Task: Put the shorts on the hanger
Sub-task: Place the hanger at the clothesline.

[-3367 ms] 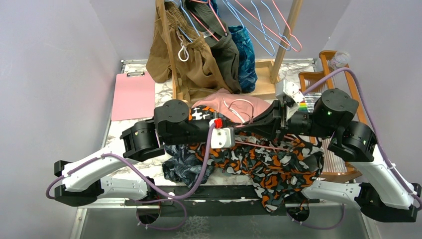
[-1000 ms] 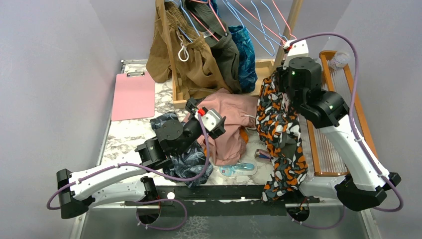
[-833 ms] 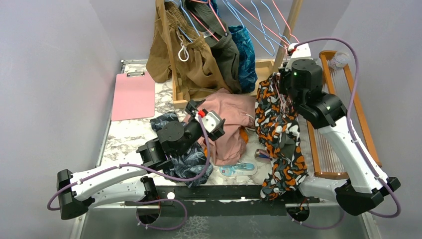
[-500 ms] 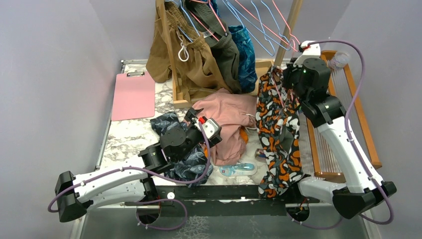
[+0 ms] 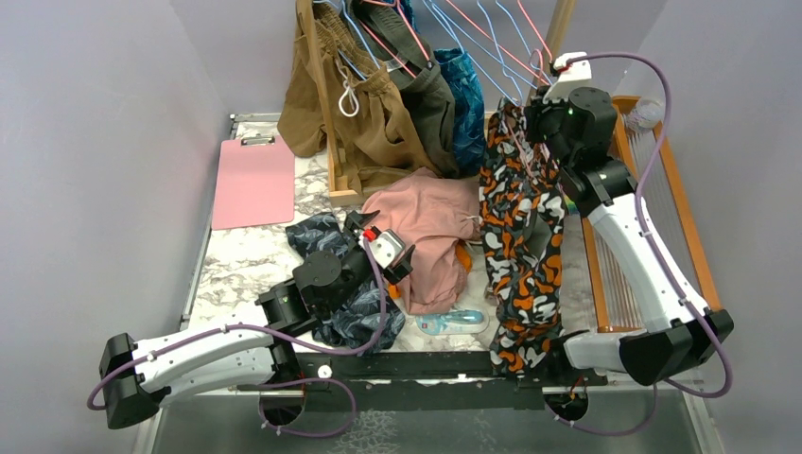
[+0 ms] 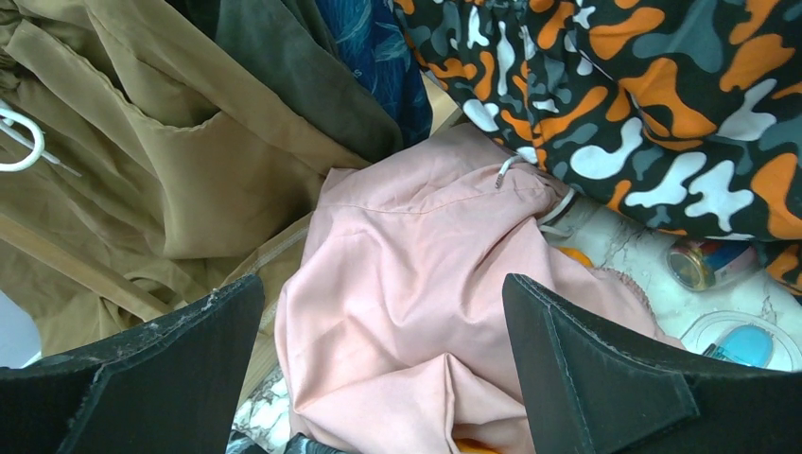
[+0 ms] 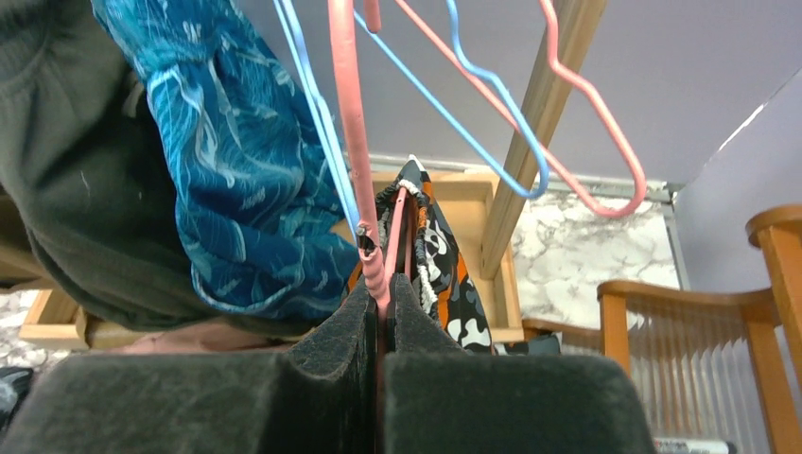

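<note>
The shorts (image 5: 515,236), dark with orange, white and grey blobs, hang full length from the hanger at the right of the wooden rack. Their hem reaches down to the table's near edge. My right gripper (image 7: 381,291) is shut on the twisted neck of the pink wire hanger (image 7: 348,123), whose hook rises among the other hangers. In the top view the right gripper (image 5: 551,93) is high up by the rack's post. My left gripper (image 6: 383,284) stands wide open above the dusty-pink shorts (image 6: 416,303), holding nothing.
The wooden rack (image 5: 331,180) carries olive-brown (image 5: 374,123), dark green and blue garments. Light-blue and pink hangers (image 7: 530,142) hang beside the one I hold. Navy leaf-print shorts (image 5: 317,232), a pink clipboard (image 5: 253,180), a small jar (image 6: 695,265) and a wooden slatted stand (image 5: 662,208) share the table.
The right arm has carried the hanger and shorts further back toward the rail. The left arm has drawn back a little toward the near left, its gripper now open.
</note>
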